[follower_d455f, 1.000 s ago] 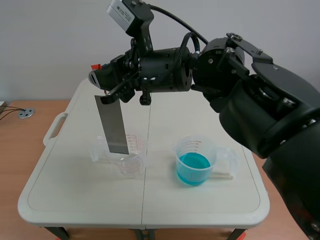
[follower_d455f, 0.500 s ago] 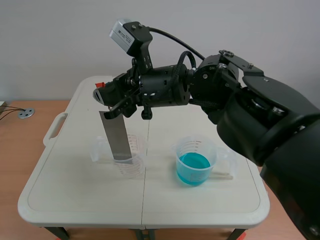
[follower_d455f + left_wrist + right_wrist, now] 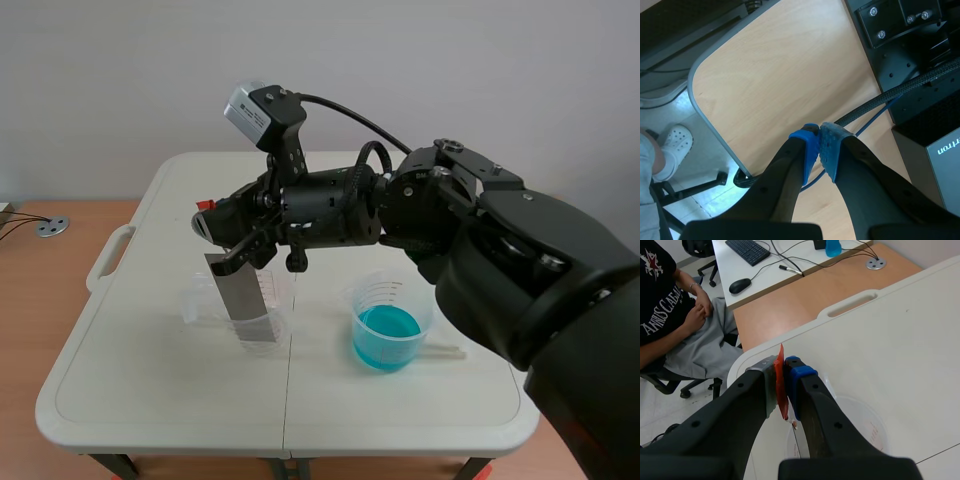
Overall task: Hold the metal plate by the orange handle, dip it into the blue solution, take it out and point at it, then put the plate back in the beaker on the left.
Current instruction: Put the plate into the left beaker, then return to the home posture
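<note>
The right gripper (image 3: 783, 372) is clamped on the orange handle (image 3: 780, 380): in the right wrist view the thin orange tab stands on edge, pressed between the two pads. The grip sits on the handle only, presumably so that the fingers stay clear of the wetted metal and of the beaker rim.

The metal plate (image 3: 243, 300) hangs straight below this gripper, close to upright, its top leaning slightly toward the table's left edge. Its lower end is inside the empty beaker (image 3: 275, 335), below the rim. Whether it touches the bottom cannot be told. This is judged to be the last step, returning the plate to the beaker on the left. The release is not yet made.

The empty beaker stands just left of the table's (image 3: 160, 390) centre seam, in the half nearer the robot. The second beaker (image 3: 425, 300), holding the blue solution (image 3: 385, 328), stands just right of the seam, apart from the first. The right arm comes in from the table's right side and crosses above the seam to reach the plate.

The left gripper (image 3: 819, 132) has its fingers together on nothing, the pads (image 3: 809, 145) meeting. It is off the table, above a wooden desk (image 3: 775, 75).
</note>
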Available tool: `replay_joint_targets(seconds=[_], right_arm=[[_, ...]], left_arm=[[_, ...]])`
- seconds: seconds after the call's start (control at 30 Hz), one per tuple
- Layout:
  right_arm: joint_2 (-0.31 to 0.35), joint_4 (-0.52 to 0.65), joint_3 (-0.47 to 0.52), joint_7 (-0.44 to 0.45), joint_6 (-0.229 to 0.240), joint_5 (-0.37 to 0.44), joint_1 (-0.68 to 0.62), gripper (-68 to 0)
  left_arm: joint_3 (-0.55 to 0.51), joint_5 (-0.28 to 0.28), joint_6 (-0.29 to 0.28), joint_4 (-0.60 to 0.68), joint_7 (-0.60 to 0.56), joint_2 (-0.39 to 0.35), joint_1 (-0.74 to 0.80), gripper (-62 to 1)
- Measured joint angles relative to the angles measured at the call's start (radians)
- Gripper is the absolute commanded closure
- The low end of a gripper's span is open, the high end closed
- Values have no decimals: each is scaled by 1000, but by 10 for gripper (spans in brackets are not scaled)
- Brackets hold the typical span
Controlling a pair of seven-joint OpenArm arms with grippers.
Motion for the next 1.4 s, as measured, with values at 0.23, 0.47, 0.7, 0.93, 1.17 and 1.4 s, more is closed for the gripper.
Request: replay_joint_targets(seconds=[0.23,0.47,0.7,0.93,1.17,1.4], right_arm=[[0,0,0,0,0,0,0,-13],[0,0,0,-2,0,0,0,-13],[0,0,0,-15,-2,0,0,-13],[7,0,3,-16,-29,-8,0,-126],[12,0,60,-16,-38,-24,0,-336],[12,0,114,-16,-38,-79,0,-644]], left_arm=[[0,0,0,0,0,0,0,-47],[0,0,0,0,0,0,0,-47],[0,0,0,0,0,0,0,-47],[0,0,0,0,0,0,0,-47],[0,1,0,0,31,0,-2,-151],[0,29,6,0,30,0,-3,-623]])
